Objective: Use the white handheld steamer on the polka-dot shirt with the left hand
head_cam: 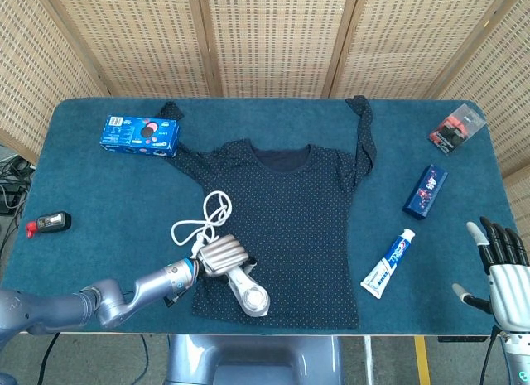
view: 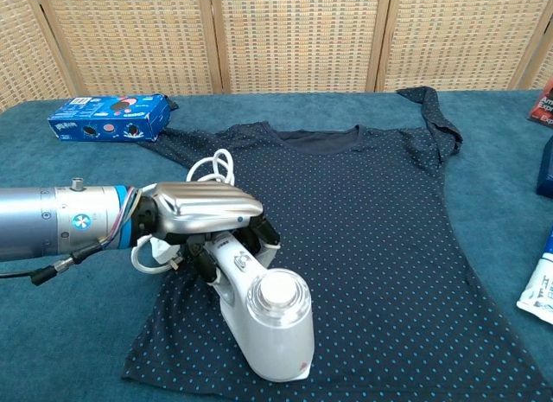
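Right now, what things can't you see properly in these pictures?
- Steamer handle: both views, left hand wraps it.
- Steamer's flat face: both views, turned down toward the shirt; contact unclear.
- Right hand: head view only, wrist cut off by the bottom edge.
- Toothpaste: chest view, cut by the right edge.
- Small black thing: head view, too small to identify.
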Controlling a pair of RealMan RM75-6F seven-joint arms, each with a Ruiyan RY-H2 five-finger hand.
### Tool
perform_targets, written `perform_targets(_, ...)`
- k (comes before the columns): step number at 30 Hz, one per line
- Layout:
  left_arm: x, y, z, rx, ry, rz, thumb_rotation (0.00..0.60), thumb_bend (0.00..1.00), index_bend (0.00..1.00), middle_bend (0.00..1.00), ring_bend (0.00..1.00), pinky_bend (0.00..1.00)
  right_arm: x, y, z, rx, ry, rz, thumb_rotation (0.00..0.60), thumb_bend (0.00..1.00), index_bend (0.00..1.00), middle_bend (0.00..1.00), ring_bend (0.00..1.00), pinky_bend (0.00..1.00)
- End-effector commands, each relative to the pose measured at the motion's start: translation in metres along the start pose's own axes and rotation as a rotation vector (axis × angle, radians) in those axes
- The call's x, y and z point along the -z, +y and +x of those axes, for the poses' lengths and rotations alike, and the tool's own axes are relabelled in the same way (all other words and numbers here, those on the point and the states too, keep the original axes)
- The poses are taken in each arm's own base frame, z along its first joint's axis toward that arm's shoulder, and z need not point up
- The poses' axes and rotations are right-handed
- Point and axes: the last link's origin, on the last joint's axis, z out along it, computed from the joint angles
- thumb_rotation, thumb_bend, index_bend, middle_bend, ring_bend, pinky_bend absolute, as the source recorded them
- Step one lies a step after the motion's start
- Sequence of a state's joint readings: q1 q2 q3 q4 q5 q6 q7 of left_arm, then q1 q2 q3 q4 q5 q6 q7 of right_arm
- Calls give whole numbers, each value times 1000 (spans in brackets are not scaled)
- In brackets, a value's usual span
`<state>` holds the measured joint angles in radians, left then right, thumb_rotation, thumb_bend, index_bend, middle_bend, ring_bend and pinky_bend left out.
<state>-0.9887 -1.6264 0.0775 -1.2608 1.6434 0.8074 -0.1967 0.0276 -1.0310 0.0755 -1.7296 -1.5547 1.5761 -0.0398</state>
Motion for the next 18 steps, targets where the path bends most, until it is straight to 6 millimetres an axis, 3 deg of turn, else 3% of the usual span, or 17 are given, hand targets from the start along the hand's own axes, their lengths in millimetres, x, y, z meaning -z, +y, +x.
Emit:
perform_targets(1,3,-8,1,-12,11,25,600,666,937,765,716,801,0,0,0,-1,0,0,600,0,0,0,0,0)
perform_targets(12,27,-42,-1,-12,33,127,600,665,937,764,716,798,1,-2,0,-2,-3,11,600,0,0,0,0,0)
perform_targets(18,33,-45,-1,2,44,133,600,666,937,765,716,798,1,-4,-1,-1,-6,16,600,0,0,0,0,0)
